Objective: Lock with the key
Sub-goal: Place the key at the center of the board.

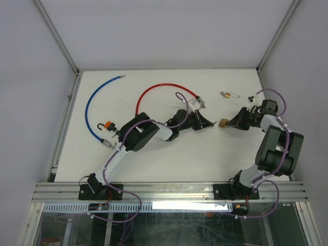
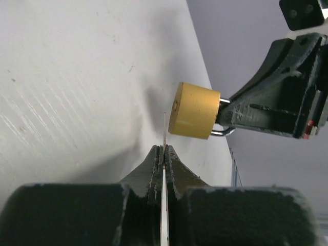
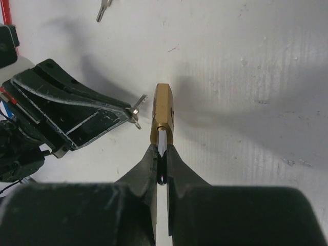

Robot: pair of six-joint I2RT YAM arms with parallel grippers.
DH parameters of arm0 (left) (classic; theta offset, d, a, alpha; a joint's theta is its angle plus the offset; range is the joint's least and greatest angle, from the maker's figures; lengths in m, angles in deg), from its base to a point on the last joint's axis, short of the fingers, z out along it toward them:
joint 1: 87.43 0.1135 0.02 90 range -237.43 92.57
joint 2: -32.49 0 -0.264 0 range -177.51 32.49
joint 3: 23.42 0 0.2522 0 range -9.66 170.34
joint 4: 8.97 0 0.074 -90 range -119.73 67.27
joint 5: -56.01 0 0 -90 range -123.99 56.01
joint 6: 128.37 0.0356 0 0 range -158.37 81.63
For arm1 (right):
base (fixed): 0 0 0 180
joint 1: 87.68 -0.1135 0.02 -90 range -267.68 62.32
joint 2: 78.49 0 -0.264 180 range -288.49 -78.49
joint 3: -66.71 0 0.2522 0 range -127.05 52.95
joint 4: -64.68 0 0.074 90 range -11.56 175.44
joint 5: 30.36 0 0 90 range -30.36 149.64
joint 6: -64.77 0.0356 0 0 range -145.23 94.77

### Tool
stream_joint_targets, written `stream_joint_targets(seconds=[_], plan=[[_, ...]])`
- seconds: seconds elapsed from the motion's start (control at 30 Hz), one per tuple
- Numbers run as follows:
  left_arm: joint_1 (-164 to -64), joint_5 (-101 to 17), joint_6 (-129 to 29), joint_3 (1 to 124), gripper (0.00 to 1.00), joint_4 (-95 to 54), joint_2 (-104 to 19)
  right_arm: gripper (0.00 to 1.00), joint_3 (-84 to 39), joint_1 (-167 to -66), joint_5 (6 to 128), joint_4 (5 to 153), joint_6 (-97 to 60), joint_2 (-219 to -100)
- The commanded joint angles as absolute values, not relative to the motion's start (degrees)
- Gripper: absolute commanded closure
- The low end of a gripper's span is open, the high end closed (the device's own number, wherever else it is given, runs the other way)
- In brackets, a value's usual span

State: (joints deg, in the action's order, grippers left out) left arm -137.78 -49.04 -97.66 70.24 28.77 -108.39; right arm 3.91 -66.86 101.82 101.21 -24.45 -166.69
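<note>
White table [image 1: 205, 154], blue cable [image 1: 86, 110] curved along its left, red cable [image 1: 164, 85] arched mid-back. Orange-and-black lock [image 1: 108, 125] beside the blue cable's near end; small brass padlock [image 1: 224, 95] and black-headed key [image 1: 251, 97] near each other at back right.

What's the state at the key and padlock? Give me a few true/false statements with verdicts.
1. The left gripper is shut on the key. True.
2. The right gripper holds the brass padlock by its shackle. True.
3. The key is inside the padlock. False: its tip stops short of the padlock body, and a gap shows in both wrist views.
4. In the top view, the blue cable lies right of the red cable. False: the blue cable is on the left.
5. A second small padlock lies on the table, beyond the grippers. True.
</note>
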Motion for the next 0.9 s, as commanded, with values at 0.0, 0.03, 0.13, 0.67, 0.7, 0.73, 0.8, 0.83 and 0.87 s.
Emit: stream_joint_targets(seconds=[0.0,0.03,0.13,0.67,0.7,0.73,0.8,0.83,0.87], plan=[[-139.2,-46.8,-99.1,77.3,1.00,21.1,-109.1,0.97,2.9,-66.7,105.6,99.1,-22.7,-169.1],[-139.3,-46.2,-99.1,78.0,1.00,20.4,-109.5,0.95,2.7,-66.8,105.5,99.6,-22.8,-169.9],[-139.4,-44.7,-99.4,80.4,0.98,16.2,-110.2,0.89,2.0,-66.7,105.1,100.6,-23.2,-171.4],[-140.0,-40.4,-85.2,70.7,0.49,12.3,-96.7,0.48,1.3,-66.1,99.8,102.2,-30.0,-165.3],[-140.2,-40.3,-83.5,69.2,0.49,12.5,-94.9,0.48,1.3,-66.0,100.1,102.5,-30.7,-164.7],[-140.3,-40.6,-82.1,67.4,0.48,13.0,-93.2,0.47,1.5,-65.9,100.6,102.7,-31.6,-164.1],[-140.6,-41.8,-79.6,63.3,0.48,15.5,-89.5,0.47,1.7,-65.9,101.2,103.0,-33.1,-162.8],[-140.7,-42.6,-78.0,60.1,0.47,17.0,-87.5,0.47,1.8,-65.9,101.4,103.0,-33.8,-162.1],[-140.8,-43.4,-76.8,57.5,0.47,18.7,-85.3,0.47,2.0,-65.9,101.6,103.3,-34.5,-161.5]])
